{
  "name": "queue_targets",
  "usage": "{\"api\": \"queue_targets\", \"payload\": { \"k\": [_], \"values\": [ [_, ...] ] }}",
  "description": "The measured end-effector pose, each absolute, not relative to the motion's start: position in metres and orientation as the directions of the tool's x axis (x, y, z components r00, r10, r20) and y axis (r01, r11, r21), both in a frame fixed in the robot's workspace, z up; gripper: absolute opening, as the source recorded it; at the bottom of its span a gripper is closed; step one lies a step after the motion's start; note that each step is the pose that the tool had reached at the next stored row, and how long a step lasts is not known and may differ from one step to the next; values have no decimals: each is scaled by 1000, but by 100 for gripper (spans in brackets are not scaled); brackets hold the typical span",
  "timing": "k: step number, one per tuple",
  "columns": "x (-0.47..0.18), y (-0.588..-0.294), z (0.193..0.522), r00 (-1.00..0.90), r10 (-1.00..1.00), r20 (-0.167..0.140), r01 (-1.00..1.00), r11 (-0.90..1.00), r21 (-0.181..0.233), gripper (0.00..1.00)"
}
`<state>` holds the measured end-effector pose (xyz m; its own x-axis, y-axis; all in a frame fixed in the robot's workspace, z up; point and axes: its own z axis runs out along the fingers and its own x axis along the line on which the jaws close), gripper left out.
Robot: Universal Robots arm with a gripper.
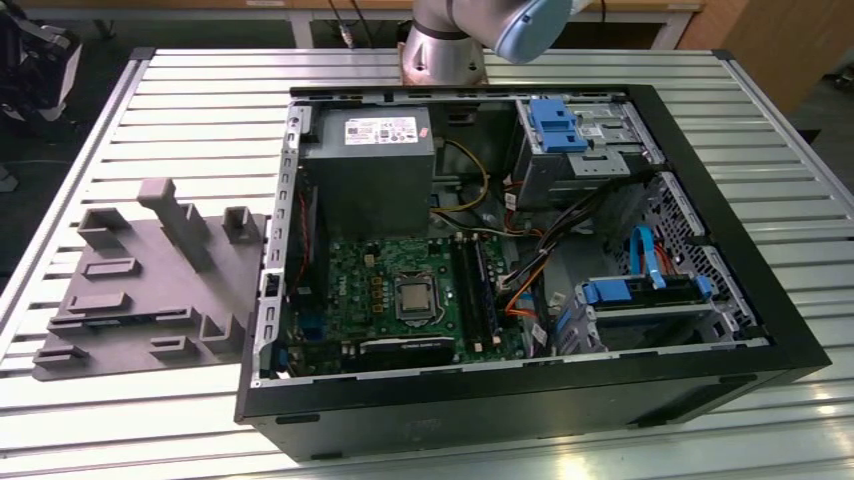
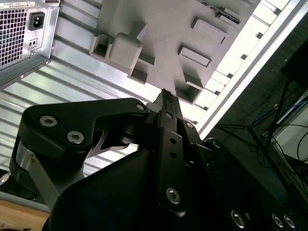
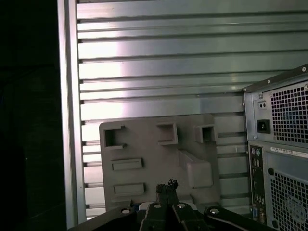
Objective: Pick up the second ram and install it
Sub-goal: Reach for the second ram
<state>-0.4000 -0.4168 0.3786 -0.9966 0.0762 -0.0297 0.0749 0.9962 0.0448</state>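
Status as I read it from the console: the end effector point(image 3: 166, 186) has its fingers drawn together with nothing visible between them. In both wrist views it hangs over the gray fixture point(image 3: 159, 159), clear of it. The second ram point(image 1: 127, 321) lies flat in a recess of that fixture, well apart from the motherboard point(image 1: 387, 290). In the exterior view the fixture rests on the slatted surface point(image 1: 200, 90), at the exterior view's left of the open computer case point(image 1: 534, 400). The black memory slots point(image 1: 477, 290) run just beside the processor socket point(image 1: 416, 300). The arm point(image 1: 461, 40) rises behind the case.
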Motion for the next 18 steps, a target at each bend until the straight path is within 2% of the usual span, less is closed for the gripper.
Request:
{"api": "queue_targets", "payload": {
  "k": [18],
  "values": [
    [-409,-418,375,-997,76,-30,75,996,45,11]
  ]
}}
